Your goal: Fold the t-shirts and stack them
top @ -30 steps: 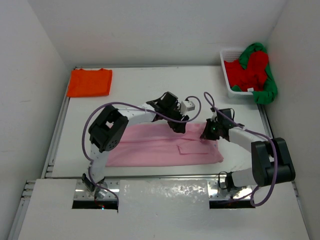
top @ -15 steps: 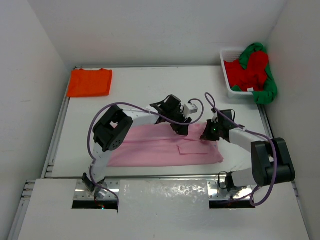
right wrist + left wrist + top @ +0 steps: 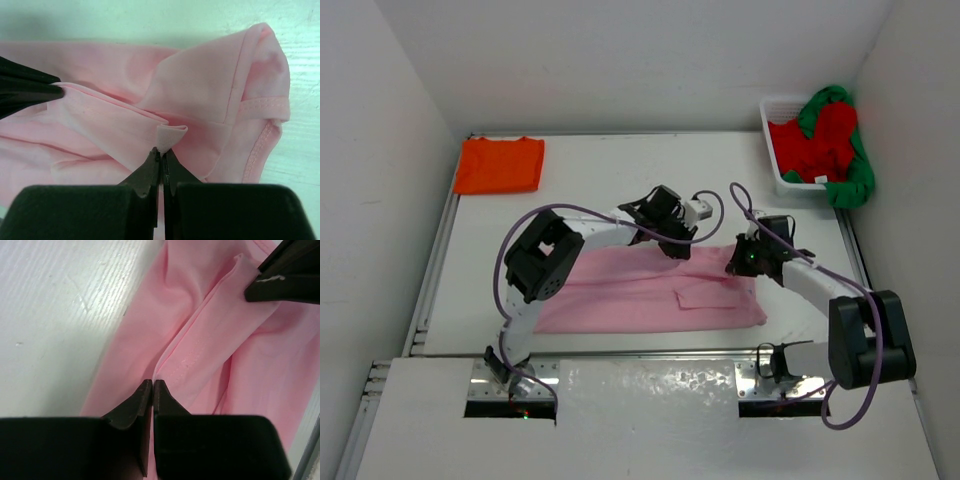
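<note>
The pink t-shirt [image 3: 640, 295] lies half folded as a long strip across the middle of the table. My left gripper [image 3: 682, 250] is at its back edge, shut on a folded hem [image 3: 172, 357]; in the left wrist view the tips [image 3: 152, 385] meet on the cloth. My right gripper [image 3: 735, 265] is a short way to the right on the same edge, shut on a small pinch of pink cloth [image 3: 170, 134], tips [image 3: 161, 152] together. The orange t-shirt [image 3: 500, 165] lies folded at the back left. The red t-shirt [image 3: 815, 140] and green t-shirt [image 3: 855, 180] are bunched in the basket.
A white mesh basket [image 3: 772, 135] stands at the back right corner against the wall. White walls close in the table on the left, back and right. Purple cables loop over both arms.
My left gripper has gone from open to shut on the pink shirt's back edge. The right gripper has stayed shut on the cloth, its arm shifting slightly.
</note>
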